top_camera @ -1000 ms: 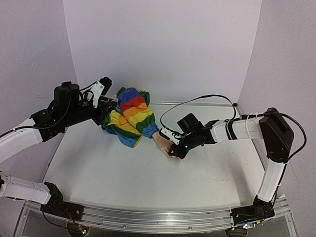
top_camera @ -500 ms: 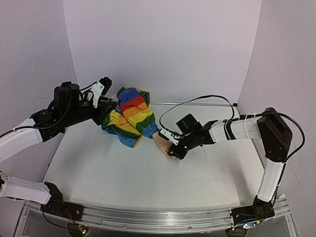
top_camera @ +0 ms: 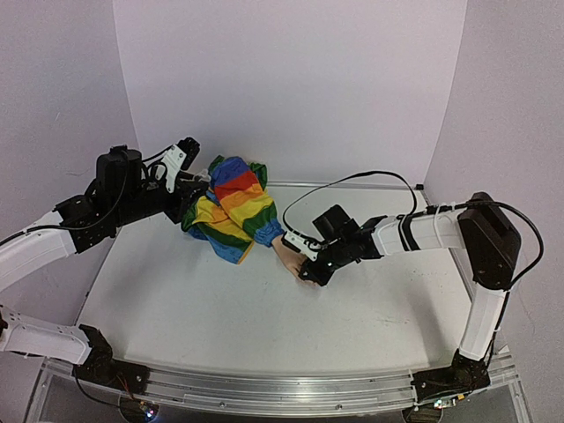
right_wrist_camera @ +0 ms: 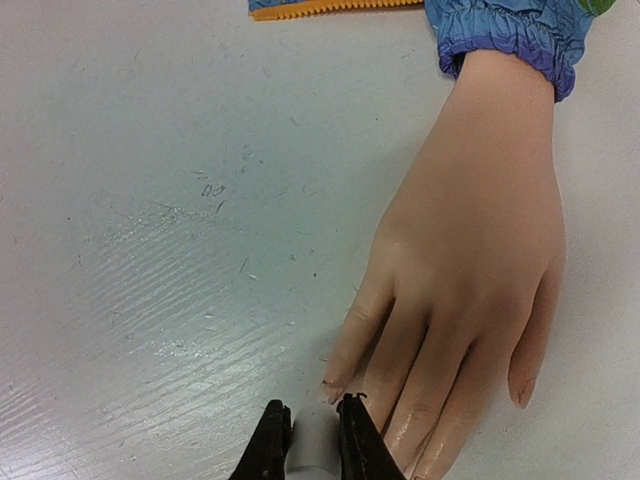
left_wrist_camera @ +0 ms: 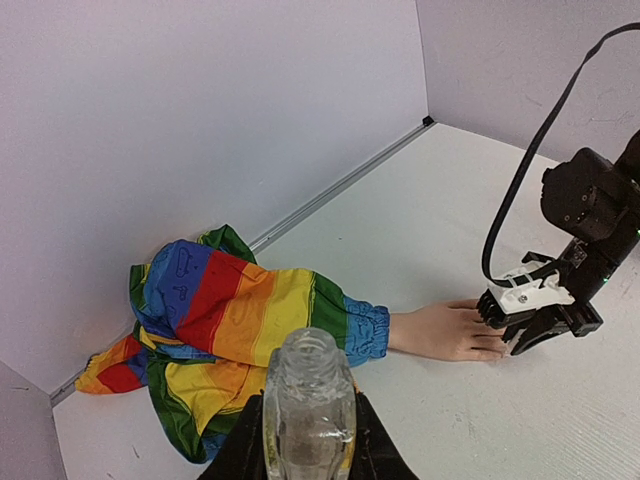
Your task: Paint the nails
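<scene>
A peach mannequin hand (right_wrist_camera: 470,250) lies flat on the white table, its wrist in a rainbow-striped sleeve (left_wrist_camera: 230,320). One pale nail (right_wrist_camera: 331,391) tips the leftmost finger and another (right_wrist_camera: 521,393) shows on the outer digit; two middle fingers look wet. My right gripper (right_wrist_camera: 313,442) is shut on a white brush cap (right_wrist_camera: 315,448), right at that leftmost fingertip; the brush itself is hidden. In the top view this gripper (top_camera: 310,270) sits over the hand's fingertips (top_camera: 304,275). My left gripper (left_wrist_camera: 305,445) is shut on a clear uncapped bottle (left_wrist_camera: 308,390), held above the sleeve.
The sleeve's bunched cloth (top_camera: 231,207) lies at the back left against the wall. A black cable (top_camera: 352,181) loops over the right arm. Purple walls close the table (top_camera: 264,326) on three sides.
The right arm has edged slightly left over the fingertips. The left arm and the bottle have not moved.
</scene>
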